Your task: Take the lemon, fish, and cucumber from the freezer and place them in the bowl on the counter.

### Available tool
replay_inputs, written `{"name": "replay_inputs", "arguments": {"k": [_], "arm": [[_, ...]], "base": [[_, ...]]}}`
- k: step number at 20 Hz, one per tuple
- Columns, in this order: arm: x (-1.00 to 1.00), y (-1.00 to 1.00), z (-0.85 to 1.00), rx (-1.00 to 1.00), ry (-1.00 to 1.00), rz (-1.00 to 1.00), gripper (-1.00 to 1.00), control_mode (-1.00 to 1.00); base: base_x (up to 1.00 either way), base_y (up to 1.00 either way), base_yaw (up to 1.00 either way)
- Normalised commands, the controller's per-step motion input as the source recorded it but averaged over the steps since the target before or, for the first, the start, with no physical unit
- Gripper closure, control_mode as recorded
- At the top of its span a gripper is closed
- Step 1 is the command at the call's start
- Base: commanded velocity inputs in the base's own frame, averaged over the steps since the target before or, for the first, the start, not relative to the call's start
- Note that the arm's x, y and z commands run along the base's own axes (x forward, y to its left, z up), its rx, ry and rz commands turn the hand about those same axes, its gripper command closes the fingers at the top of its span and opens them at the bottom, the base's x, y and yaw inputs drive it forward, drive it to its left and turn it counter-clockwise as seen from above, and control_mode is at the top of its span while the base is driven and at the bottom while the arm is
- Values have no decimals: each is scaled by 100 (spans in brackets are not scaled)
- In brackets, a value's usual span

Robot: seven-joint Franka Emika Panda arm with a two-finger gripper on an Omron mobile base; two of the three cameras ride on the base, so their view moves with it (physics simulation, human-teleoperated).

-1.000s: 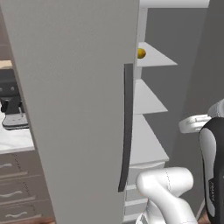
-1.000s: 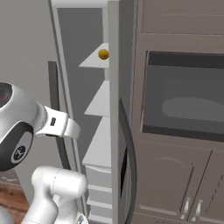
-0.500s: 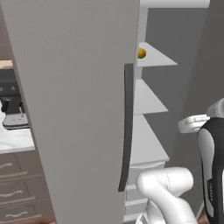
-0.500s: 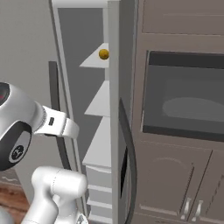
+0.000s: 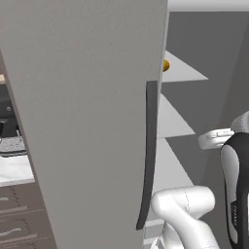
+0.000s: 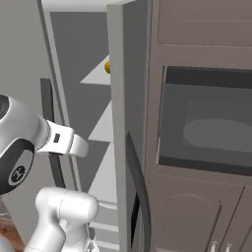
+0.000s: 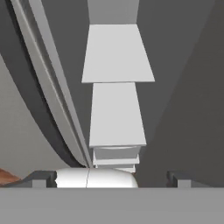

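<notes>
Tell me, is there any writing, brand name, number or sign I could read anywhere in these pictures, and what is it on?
No readable text anywhere.
A small round mark on the robot arm's dark joint: too blurred to read.
The freezer door, its pale shelves and the built-in oven carry no labels.

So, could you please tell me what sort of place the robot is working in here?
Most likely a home kitchen: a tall grey freezer stands open on pale shelves, a built-in dark-glass oven sits among grey-brown cabinets, and a white marble counter runs over drawers.
</notes>
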Motion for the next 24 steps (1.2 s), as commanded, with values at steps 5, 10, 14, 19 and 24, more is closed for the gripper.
{"name": "replay_inputs", "arguments": {"k": [5,10,14,19,24], "arm": [[0,0,0,0,0,0,-100,100],[0,0,0,0,0,0,-100,100],[0,0,0,0,0,0,-100,100],[4,-9,0,0,-1,1,-100,-100],[8,-11,15,0,-4,6,-100,-100]], "base": [[75,-8,0],[24,-8,0],[5,-1,0],[6,-4,1],[0,0,0]]}}
